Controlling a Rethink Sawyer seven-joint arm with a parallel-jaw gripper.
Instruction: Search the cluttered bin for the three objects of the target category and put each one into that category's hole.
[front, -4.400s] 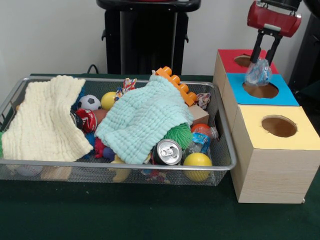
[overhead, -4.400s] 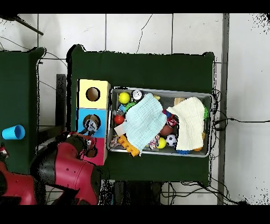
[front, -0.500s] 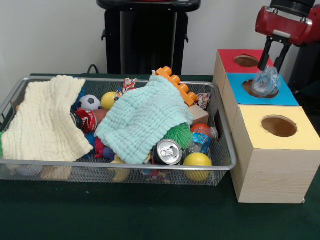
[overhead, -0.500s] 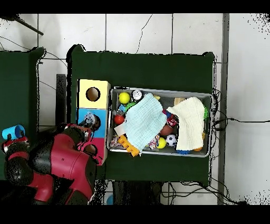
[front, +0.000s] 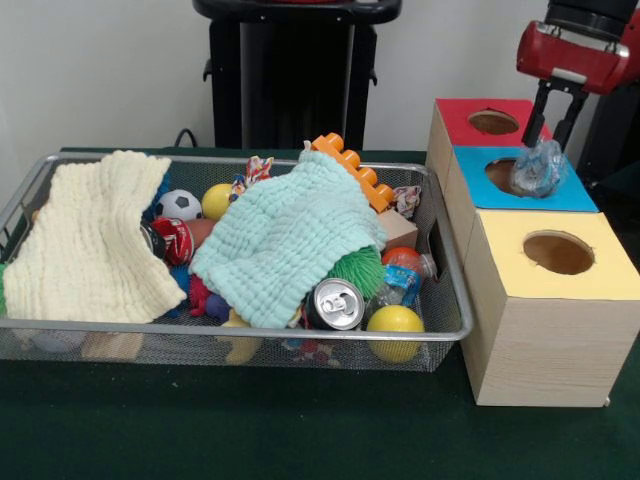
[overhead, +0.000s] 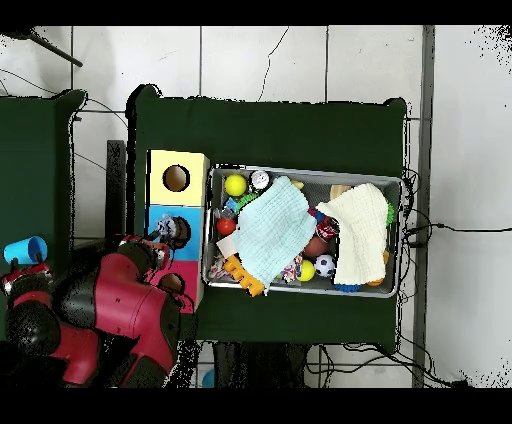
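My gripper (front: 548, 138) hangs at the far right over the blue-topped box (front: 578, 196). It is shut on the top of a clear wrinkly bottle (front: 537, 168). The bottle's lower end rests over the box's round dark hole (front: 499, 173) and covers most of it. In the overhead view the gripper (overhead: 163, 238) and the bottle (overhead: 169, 227) are over the blue top (overhead: 190, 222). The wire-mesh bin (front: 250, 328) lies to the left, full of clutter. Another clear bottle with a blue label (front: 403, 283) lies at its front right. No third bottle shows.
A red-topped box (front: 462, 116) stands behind the blue one and a yellow-topped box (front: 605, 272) in front. In the bin, a mint cloth (front: 285, 240) and a cream cloth (front: 95, 240) cover the toys. A silver can (front: 335, 303), a yellow ball (front: 395, 320) and an orange block (front: 350, 165) show.
My gripper has moved a little down and to the right in the front view. The bottle has shifted slightly right with it and sits lower on the hole.
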